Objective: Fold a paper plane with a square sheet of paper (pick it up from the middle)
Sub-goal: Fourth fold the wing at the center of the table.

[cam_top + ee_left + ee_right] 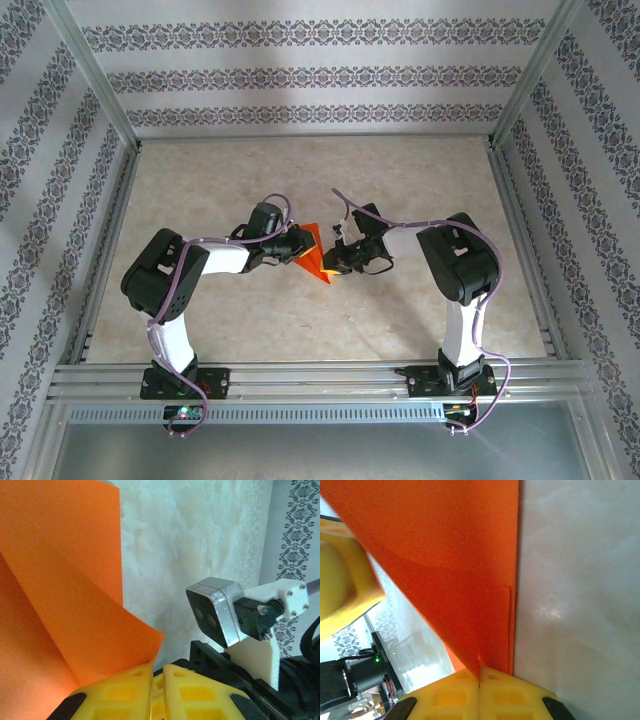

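Looked down on a pale cream, marble-veined tabletop (300, 320), evenly lit, with a soft sheen across the far half. Was closed in at the back and on both sides by white wallpapered walls (310, 75) banded with dark floral stripes. Noted slanting aluminium posts (92, 70) at the corners, grooved aluminium rails (320, 378) along the near edge, and a perforated grey strip (320, 412) just below them.

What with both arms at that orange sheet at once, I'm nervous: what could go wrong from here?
Only the right jaws are shut on the thin orange paper; if they pull hard, it may tear. In the left wrist view the jaws stand slightly apart, with a corner against one finger, so it could slip away. Its layers look offset in the right wrist view; a crease may set crooked.
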Robot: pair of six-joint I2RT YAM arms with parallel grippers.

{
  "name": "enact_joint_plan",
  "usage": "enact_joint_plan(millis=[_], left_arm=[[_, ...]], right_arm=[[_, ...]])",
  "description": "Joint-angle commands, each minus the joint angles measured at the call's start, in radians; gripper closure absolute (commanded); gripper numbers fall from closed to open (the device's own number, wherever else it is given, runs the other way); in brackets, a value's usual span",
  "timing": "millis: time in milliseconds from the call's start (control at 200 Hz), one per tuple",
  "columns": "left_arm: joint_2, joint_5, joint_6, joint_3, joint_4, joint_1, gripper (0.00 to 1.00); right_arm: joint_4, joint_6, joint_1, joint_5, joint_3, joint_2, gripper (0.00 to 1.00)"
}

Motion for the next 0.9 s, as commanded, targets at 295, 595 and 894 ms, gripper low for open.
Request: enact_joint_plan(millis=[295, 595, 894], left_arm=[[0.042, 0.033, 0.026, 0.01, 0.066, 0.003, 0.87], [0.027, 0.02, 0.035, -0.011, 0.056, 0.006, 0.89], [0.037, 0.014, 0.021, -0.033, 0.094, 0.008, 0.89]], right_arm=[[-0.009, -0.03, -0.003, 0.165, -0.067, 0.099, 0.91], [0.014, -0.02, -0.009, 0.159, -0.082, 0.099, 0.92], [0.026, -0.015, -0.012, 0.154, -0.09, 0.1, 0.92]])
